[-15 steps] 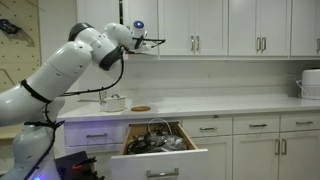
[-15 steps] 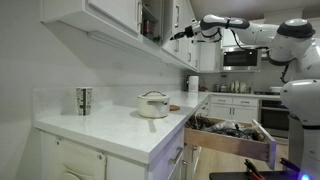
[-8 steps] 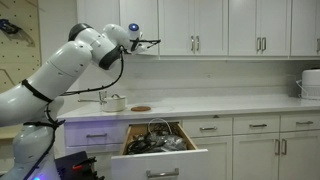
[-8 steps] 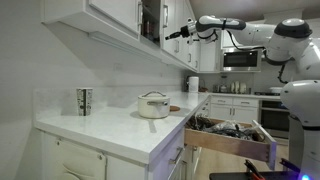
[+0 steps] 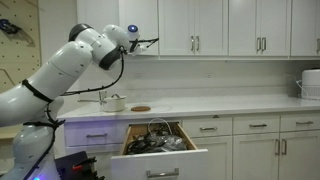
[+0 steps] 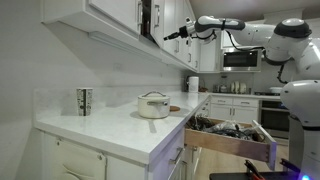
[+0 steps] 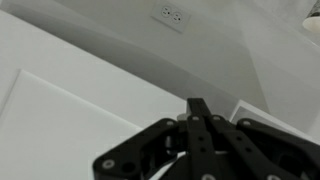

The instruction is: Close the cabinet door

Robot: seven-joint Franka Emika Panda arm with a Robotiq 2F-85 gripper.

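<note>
Jaws look pressed together with nothing between them in the wrist view, so the gripper [image 7: 196, 112] works as a blunt pusher, not a clamp. It sits at the lower part of the cabinet door [image 6: 158, 18], the tall white upper door hanging above the back edge of the worktop [image 5: 220, 103], over the end where the pot [image 6: 153, 104] stands. In an exterior view the door [image 5: 140, 20] reads as almost flush with its neighbours; from the other angle it stands slightly ajar, with dark shelf space showing behind it. I cannot tell whether the fingertips are touching the panel or are just short of it. My judgement is that this door will be light and rigid, swinging freely on its hinges, with a smooth painted face that a metal fingertip could skid across. No grasp seems needed: a steady push on the flat frame near the free edge, well away from the hinge side, should give the most leverage. Pressing square to the face should limit slipping, and easing off near the frame would avoid a slam.
</note>
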